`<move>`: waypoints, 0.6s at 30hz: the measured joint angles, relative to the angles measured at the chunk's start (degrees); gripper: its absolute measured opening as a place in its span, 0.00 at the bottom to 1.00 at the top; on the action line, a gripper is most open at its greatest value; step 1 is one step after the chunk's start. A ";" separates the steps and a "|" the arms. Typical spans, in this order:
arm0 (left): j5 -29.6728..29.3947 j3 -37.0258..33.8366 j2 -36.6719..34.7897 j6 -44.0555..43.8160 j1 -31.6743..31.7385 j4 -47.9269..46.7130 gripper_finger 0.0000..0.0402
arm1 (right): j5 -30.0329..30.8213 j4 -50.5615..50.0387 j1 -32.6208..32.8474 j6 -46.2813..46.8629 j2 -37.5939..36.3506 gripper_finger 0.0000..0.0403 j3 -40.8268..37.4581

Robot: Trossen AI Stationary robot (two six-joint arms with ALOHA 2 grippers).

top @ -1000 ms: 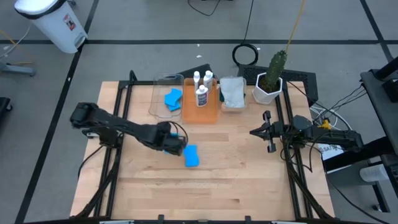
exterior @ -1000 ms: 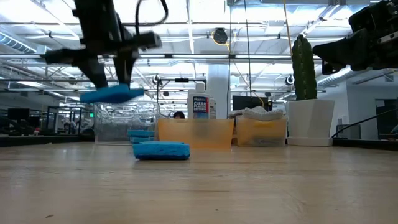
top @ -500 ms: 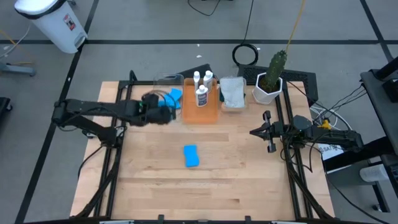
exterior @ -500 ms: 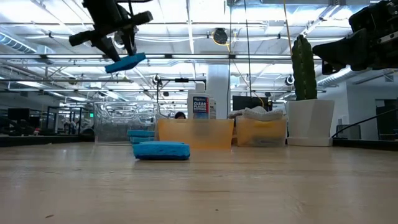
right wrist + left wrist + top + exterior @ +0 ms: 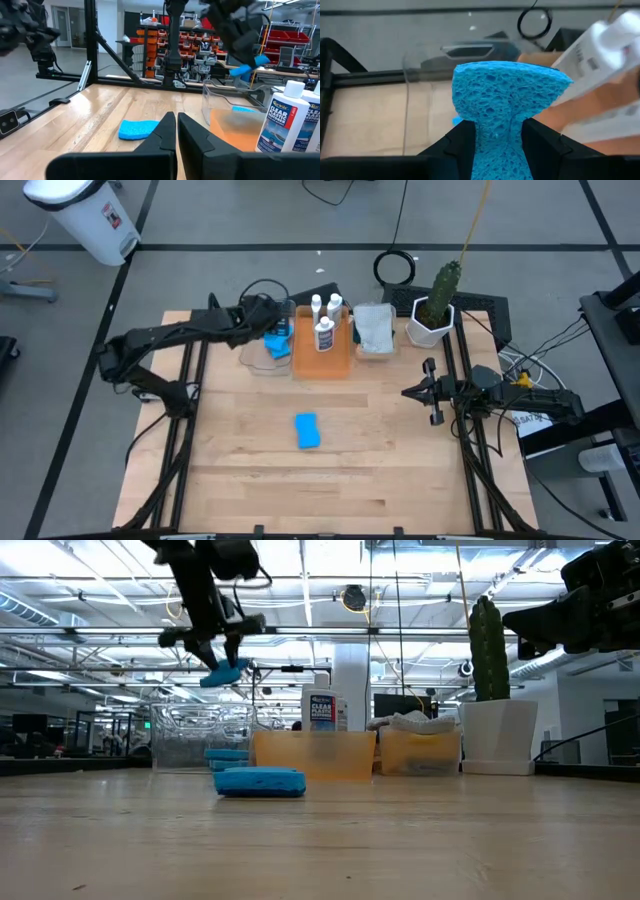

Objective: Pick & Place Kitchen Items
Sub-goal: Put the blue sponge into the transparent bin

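Observation:
My left gripper is shut on a bright blue sponge and hangs high over the clear bin at the table's far side. The held sponge fills the left wrist view. A second blue sponge lies flat on the middle of the table. A third sponge lies inside the clear bin. My right gripper is shut and empty near the table's right edge. My left gripper pinches the sponge's narrow middle between its two fingers, and the sponge is squeezed in there and flares out wide beyond the fingertips. The fingers come from above, slanting down. The sponge is lifted clear above the bin, tilted.
An orange bin with white labelled bottles stands right of the clear bin. Beside it a bin holds a pale cloth. A white pot with a cactus stands at the far right.
My left gripper has carried the blue sponge up and toward the table's far edge, from beside the sponge on the table to above the clear bin. It has stayed shut on the sponge, which has tipped. The sponge on the table has not moved.

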 joint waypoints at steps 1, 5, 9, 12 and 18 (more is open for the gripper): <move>1.08 0.00 1.03 0.80 0.95 0.43 0.37 | -0.02 0.00 0.02 0.00 -0.02 0.00 0.01; 3.82 0.00 5.69 2.49 3.71 1.27 0.37 | -0.02 0.00 0.02 0.00 -0.01 0.00 0.01; 5.98 0.00 10.60 3.52 5.40 2.10 0.37 | -0.02 0.00 0.02 0.00 -0.02 0.00 0.02; 8.21 -0.02 14.07 4.08 6.21 3.52 0.37 | -0.02 0.00 0.00 0.00 -0.02 0.00 0.02; 11.16 -0.02 18.63 6.78 6.63 8.06 0.37 | -0.02 -0.01 0.00 0.00 -0.01 0.00 0.01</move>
